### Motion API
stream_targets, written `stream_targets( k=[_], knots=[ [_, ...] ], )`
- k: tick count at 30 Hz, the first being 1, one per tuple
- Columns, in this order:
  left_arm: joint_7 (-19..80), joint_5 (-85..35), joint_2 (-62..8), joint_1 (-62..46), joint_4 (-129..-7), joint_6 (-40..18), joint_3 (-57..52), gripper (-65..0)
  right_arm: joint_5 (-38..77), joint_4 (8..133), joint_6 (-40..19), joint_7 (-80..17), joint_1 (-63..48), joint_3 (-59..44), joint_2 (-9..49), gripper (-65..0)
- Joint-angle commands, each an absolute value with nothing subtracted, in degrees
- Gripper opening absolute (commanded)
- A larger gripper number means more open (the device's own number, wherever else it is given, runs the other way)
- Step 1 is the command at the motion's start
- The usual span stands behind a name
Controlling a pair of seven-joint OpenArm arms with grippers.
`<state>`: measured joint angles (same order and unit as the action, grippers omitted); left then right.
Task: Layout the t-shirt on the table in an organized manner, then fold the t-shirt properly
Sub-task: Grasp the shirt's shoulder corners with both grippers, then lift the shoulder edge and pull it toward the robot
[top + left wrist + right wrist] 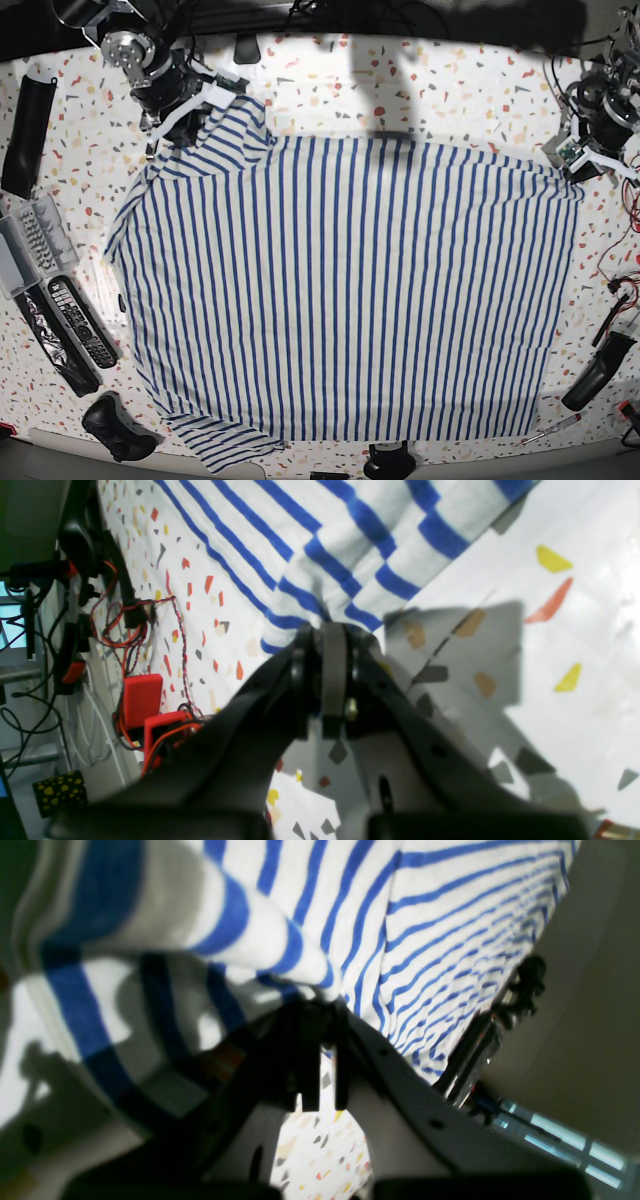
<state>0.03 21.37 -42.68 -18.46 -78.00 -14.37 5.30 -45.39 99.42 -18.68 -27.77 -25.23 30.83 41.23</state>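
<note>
Left gripper (pixel 325 635), right gripper (pixel 320 1005) pinch t-shirt (pixel 350 300) edges; table (pixel 420 90).

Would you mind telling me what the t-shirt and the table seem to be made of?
The t-shirt looks like soft matte knit cloth, likely cotton: it drapes, wrinkles and bunches where the left claw pinches it. The table looks like a hard, smooth, slightly glossy terrazzo-style top, white with coloured chips; whether stone or printed laminate is unclear.
</note>
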Motion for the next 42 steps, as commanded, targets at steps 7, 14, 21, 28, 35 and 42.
stream_targets(
  k=[7, 14, 21, 28, 35, 42],
  knots=[
    [0.5, 22.4, -45.4, -22.5, -79.9, -14.4, 4.9, -65.0, -44.9, 105.4, -12.8, -33.3, -31.6, 30.5, 49.2, -65.0],
    [3.1, 22.4, -51.6, -32.8, -86.4, -14.2, 4.9, -65.0, -41.9, 113.5, -12.6, -33.5, -43.2, 21.3, 51.4, -65.0],
    [4.7, 22.4, -52.7, -41.9, -90.0, -11.1, 2.5, -65.0, -41.5, 119.7, -13.3, -33.3, -56.2, 12.4, 51.4, -65.0],
    [4.2, 22.4, -52.7, -50.9, -94.1, -11.1, -4.6, -65.0, -41.8, 122.8, -15.8, -34.0, -62.3, 9.7, 51.4, -65.0],
    [2.9, 19.5, -52.7, -51.1, -96.3, -11.1, -9.0, -65.0, -42.2, 123.9, -10.9, -34.2, -57.9, 9.7, 51.4, -65.0],
    [3.0, 13.1, -50.3, -43.4, -96.3, -11.1, -10.8, -65.0, -38.5, 123.0, -7.7, -32.6, -46.2, 7.8, 51.1, -65.0]
  ],
)
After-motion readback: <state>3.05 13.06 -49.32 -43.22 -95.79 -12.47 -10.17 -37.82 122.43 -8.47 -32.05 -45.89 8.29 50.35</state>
